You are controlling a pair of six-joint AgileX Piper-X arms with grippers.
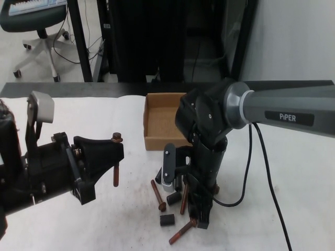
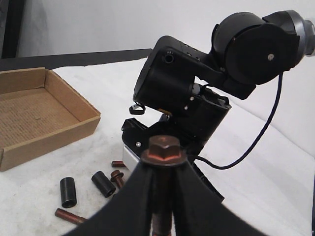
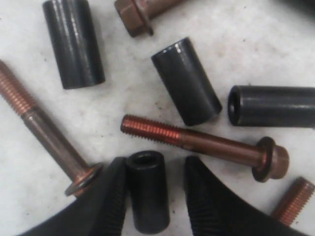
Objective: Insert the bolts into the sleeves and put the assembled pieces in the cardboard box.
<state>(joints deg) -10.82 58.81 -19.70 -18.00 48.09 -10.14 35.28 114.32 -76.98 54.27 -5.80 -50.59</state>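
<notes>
Looks like a robotics lab or test room in an office-type building, definitely not a home. Upper left of the high view there's a wheeled office chair (image 1: 36,23) on a pale hard floor, with cables (image 1: 70,49) trailing past black frame posts (image 1: 78,36). Plain white wall (image 1: 293,36) at upper right. The bench (image 1: 303,209) has a white cover, a robot arm (image 1: 293,107) over it, and loose bolts (image 1: 157,194) and sleeves (image 1: 167,220) lying around.

Grey-black arm (image 1: 282,111), ribbed fingers (image 3: 216,209), black cable (image 1: 267,163)
</notes>
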